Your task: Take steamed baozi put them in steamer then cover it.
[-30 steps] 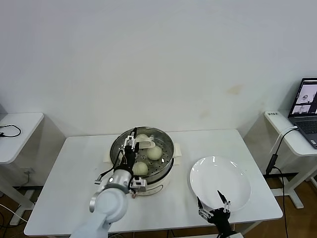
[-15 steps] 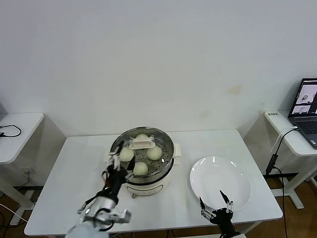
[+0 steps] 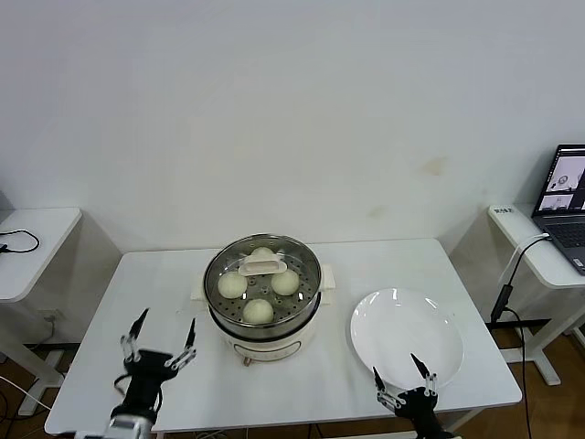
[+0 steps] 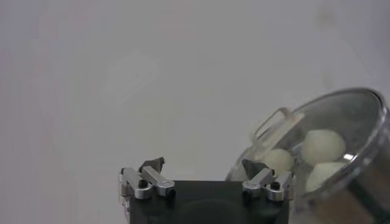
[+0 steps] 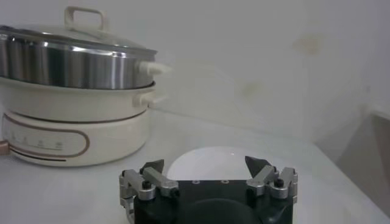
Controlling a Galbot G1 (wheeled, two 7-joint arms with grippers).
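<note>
Lid on steamer, four baozi inside; both end effectors empty.
Head: steamer [image 3: 263,311] mid-bench, cover [image 3: 262,279] seated over baozi [image 3: 232,285]; left end effector [image 3: 159,343] wide open at near bench [image 3: 320,384] edge, right end effector [image 3: 403,382] open by plate [image 3: 402,331].
Left wrist: fingers spread, cover [image 4: 329,140] beyond.
Right wrist: fingers spread, steamer [image 5: 73,115] apart.

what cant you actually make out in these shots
- Laptop, head view: cut off by the picture's edge; its screen content is too small to read.
- Fourth baozi, head view: partly hidden behind the cover's handle.
- Steamer, left wrist view: cut by the picture's edge; baozi blurred through the glass.
- Plate, right wrist view: near part hidden by the open right end effector.
</note>
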